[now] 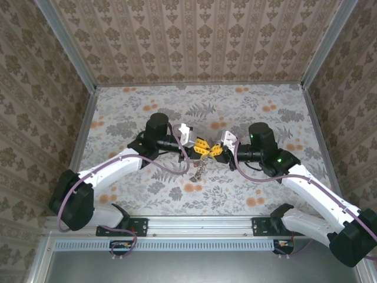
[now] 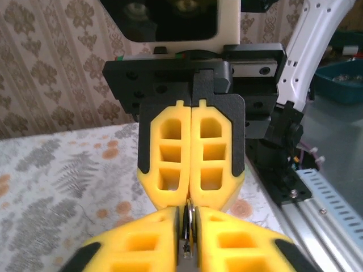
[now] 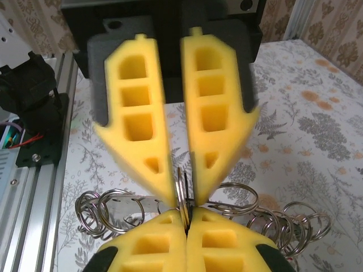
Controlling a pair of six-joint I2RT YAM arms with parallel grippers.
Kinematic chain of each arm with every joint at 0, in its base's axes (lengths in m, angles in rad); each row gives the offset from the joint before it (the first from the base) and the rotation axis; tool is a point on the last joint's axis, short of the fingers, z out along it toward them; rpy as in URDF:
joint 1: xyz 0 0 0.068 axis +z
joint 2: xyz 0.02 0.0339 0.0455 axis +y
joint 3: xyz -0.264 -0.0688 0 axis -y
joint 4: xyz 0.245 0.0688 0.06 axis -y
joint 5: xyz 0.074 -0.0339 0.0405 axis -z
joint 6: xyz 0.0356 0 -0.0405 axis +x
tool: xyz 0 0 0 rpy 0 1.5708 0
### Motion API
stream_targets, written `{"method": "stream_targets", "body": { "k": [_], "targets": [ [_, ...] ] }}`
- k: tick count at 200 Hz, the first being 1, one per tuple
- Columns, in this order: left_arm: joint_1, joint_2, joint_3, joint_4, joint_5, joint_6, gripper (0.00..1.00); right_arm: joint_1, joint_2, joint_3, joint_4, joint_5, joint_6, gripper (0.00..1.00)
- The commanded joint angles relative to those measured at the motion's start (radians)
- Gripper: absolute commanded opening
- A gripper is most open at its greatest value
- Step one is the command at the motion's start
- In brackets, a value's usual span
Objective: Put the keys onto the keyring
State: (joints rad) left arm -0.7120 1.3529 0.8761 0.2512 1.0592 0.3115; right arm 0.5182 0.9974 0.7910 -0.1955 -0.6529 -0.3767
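Observation:
Both grippers meet tip to tip above the middle of the table. My left gripper has its jaws drawn close around the thin silver keyring, seen edge-on in the narrow gap. My right gripper is shut on the same keyring from the opposite side. The bunch of silver keys hangs below the fingers, well above the tabletop. In the right wrist view it shows as a flat metal blade with several small silver loops strung to either side. No red-headed keys show.
The floral tabletop is walled by patterned panels at the back and both sides. An aluminium rail with the arm bases runs along the near edge. A teal bin sits beyond the rail.

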Motion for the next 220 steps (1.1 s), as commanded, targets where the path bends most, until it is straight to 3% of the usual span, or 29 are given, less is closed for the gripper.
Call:
{"method": "stream_targets", "body": {
  "k": [1, 32, 112, 167, 195, 220],
  "targets": [
    [-0.002, -0.043, 0.07, -0.244, -0.044, 0.137, 0.25, 0.005, 0.005, 0.068, -0.094, 0.043, -0.065, 0.0],
    [0.001, -0.031, 0.134, -0.437, -0.109, 0.224, 0.3, 0.011, 0.034, 0.129, -0.23, 0.113, -0.118, 0.0],
    [-0.048, 0.055, 0.213, -0.465, -0.197, 0.182, 0.34, 0.063, 0.12, 0.202, -0.313, 0.213, -0.143, 0.0],
    [-0.066, 0.086, 0.24, -0.498, -0.225, 0.183, 0.26, 0.069, 0.118, 0.196, -0.288, 0.205, -0.126, 0.0],
    [-0.073, 0.091, 0.251, -0.526, -0.23, 0.206, 0.0, 0.069, 0.111, 0.189, -0.272, 0.196, -0.114, 0.0],
    [-0.076, 0.097, 0.262, -0.555, -0.236, 0.225, 0.0, 0.068, 0.093, 0.169, -0.24, 0.189, -0.099, 0.0]
  ]
}}
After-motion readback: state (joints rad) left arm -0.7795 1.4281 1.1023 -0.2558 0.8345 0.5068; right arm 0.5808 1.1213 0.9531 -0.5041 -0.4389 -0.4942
